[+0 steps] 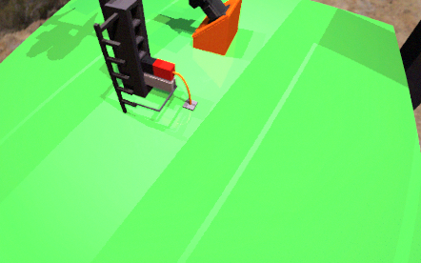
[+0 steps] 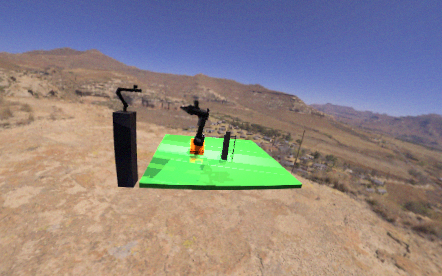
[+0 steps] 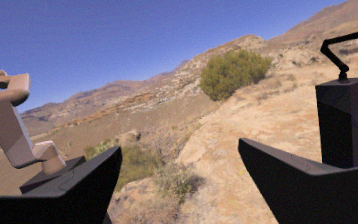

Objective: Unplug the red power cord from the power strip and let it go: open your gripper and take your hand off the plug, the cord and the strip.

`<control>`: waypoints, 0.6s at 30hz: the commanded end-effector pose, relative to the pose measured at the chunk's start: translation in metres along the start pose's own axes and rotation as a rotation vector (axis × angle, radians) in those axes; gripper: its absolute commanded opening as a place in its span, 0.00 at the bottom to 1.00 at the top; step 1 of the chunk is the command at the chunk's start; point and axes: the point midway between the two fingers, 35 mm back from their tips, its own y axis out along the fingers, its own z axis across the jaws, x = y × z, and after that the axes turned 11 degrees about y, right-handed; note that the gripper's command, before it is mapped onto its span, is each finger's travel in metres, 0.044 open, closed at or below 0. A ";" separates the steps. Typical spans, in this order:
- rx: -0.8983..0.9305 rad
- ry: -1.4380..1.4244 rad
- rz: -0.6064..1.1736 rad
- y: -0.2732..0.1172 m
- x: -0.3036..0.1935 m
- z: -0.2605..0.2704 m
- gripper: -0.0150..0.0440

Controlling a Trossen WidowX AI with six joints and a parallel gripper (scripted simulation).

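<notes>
The red plug [image 1: 163, 70] sits at the side of the upright black power strip [image 1: 126, 45] [image 2: 225, 146], its dark inner end against the strip's socket side. How deep it sits cannot be told. Its orange cord [image 1: 187, 86] curves down to a small grey plate [image 1: 190, 105] on the green table. A pale plug [image 1: 159, 82] with a dark grey cord is just below it. My gripper [image 3: 181, 148] is wide open and empty. In the exterior view the arm holds it high above its base, pointing left, well away from the strip, plug and cord.
A black ladder-like rack [image 1: 111, 68] [image 2: 234, 147] stands beside the strip. The arm's orange base [image 1: 219, 32] [image 2: 197, 149] is behind the plug on the green table [image 1: 263, 191] [image 2: 256, 175]. A black pillar [image 2: 125, 150] [image 3: 347, 122] bears another arm. A pale arm [image 3: 10, 125] shows in the wrist view.
</notes>
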 end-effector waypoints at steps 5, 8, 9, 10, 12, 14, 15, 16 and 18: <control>0.079 -0.001 -0.037 -0.001 0.035 0.003 0.71; 0.144 -0.006 -0.094 -0.006 0.067 0.003 0.58; 0.165 -0.008 -0.117 -0.008 0.079 0.002 0.53; 0.184 -0.010 -0.143 -0.010 0.090 0.001 0.53; 0.220 -0.016 -0.204 -0.016 0.115 -0.002 0.53; 0.250 -0.023 -0.273 -0.024 0.140 -0.007 0.53; 0.262 -0.027 -0.311 -0.029 0.152 -0.010 0.53; 0.273 -0.031 -0.351 -0.034 0.164 -0.014 0.53; 0.287 -0.040 -0.435 -0.045 0.189 -0.023 0.53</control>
